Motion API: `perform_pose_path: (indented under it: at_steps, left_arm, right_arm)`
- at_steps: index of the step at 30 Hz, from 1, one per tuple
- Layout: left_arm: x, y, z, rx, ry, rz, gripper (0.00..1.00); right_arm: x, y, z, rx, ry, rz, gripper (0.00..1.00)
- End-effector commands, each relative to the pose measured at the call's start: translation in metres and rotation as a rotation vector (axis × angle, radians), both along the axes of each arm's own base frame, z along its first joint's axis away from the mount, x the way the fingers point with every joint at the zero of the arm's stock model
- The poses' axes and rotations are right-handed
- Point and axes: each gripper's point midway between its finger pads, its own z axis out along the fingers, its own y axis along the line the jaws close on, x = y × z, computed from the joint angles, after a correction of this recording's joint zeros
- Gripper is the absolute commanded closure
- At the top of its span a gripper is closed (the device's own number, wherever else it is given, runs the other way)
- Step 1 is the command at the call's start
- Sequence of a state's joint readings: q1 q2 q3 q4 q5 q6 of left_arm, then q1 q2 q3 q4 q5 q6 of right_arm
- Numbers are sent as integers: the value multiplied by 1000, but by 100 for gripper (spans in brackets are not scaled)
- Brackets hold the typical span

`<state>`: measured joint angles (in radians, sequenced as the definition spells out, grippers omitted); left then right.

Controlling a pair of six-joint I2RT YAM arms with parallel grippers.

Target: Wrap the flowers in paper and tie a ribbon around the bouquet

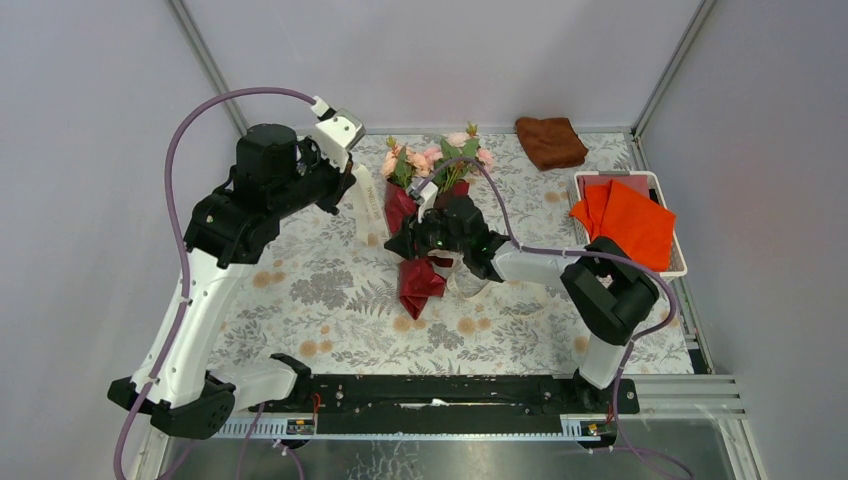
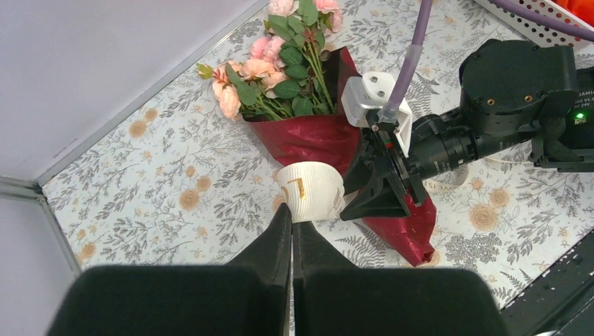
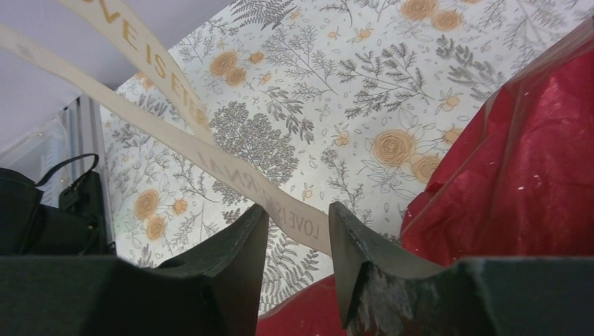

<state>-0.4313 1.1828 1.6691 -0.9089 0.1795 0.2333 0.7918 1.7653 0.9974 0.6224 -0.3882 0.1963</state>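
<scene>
Ribbon (image 3: 210,150) is the thing in play. Two cream strands with gold lettering run up and away in the right wrist view, and one passes through the gap between the jaws of the right arm (image 1: 610,290). Those jaws stand partly apart, one on each side of the strand, not pinching it. The jaws of the left arm (image 1: 260,190) are pressed together, and a loop of ribbon comes out right at their tips, so they seem to hold it. The bouquet (image 1: 420,270) lies in the middle of the surface (image 1: 320,300), with the roses (image 1: 430,158) toward the far wall. Its dark red paper (image 2: 315,136) cone points toward the near edge, under the right arm.

The risks, as I judge them:
- The strand is thin and flat and sits near the jaw tips, so a close may miss it or catch only an edge, and it would then slip out under a pull.
- A hard pull from either side may drag the light bouquet or loosen the paper.
- The right jaws hang close to the paper and could snag or tear it.
</scene>
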Motion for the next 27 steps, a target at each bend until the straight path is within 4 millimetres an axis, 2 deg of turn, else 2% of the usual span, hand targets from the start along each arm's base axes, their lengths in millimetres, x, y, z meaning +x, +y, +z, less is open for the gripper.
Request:
perform_pose_path:
  at_steps: [1, 8, 10, 12, 14, 15, 17, 18, 20, 21, 22, 25, 27]
  left_arm:
    - [10, 3, 15, -25, -69, 49, 100]
    - [11, 2, 13, -20, -64, 42, 100]
    - [11, 2, 12, -19, -62, 41, 100]
    - [12, 1, 11, -20, -57, 40, 100]
    - [10, 0, 7, -19, -48, 35, 100]
    - [10, 2, 2, -9, -40, 40, 100]
    - [12, 11, -21, 42, -7, 72, 100]
    - [13, 17, -42, 89, 21, 91, 86]
    - [13, 31, -90, 187, 68, 115, 42]
    - [8, 34, -114, 241, 88, 80, 28]
    - [0, 36, -135, 287, 103, 31, 19]
    - [-35, 39, -199, 417, 175, -171, 15]
    - [-59, 42, -223, 475, 233, -296, 15]
  right_arm:
    - [2, 20, 35, 128, -13, 46, 59]
    - [-3, 29, 45, 168, -12, 81, 60]
    - [-2, 31, 46, 170, -10, 83, 64]
    - [-2, 31, 47, 172, -8, 81, 74]
    - [-1, 28, 49, 171, -8, 62, 98]
    - [0, 25, 49, 164, -4, 44, 100]
    - [0, 14, 52, 140, -7, 2, 100]
    - [0, 8, 53, 125, -5, -19, 100]
    - [-5, -1, 56, 102, 6, -43, 100]
    - [-7, -6, 58, 92, 16, -53, 100]
    - [-10, -10, 57, 82, 38, -62, 100]
    - [-19, -15, 56, 80, 92, -68, 100]
    - [-24, -17, 54, 75, 129, -62, 100]
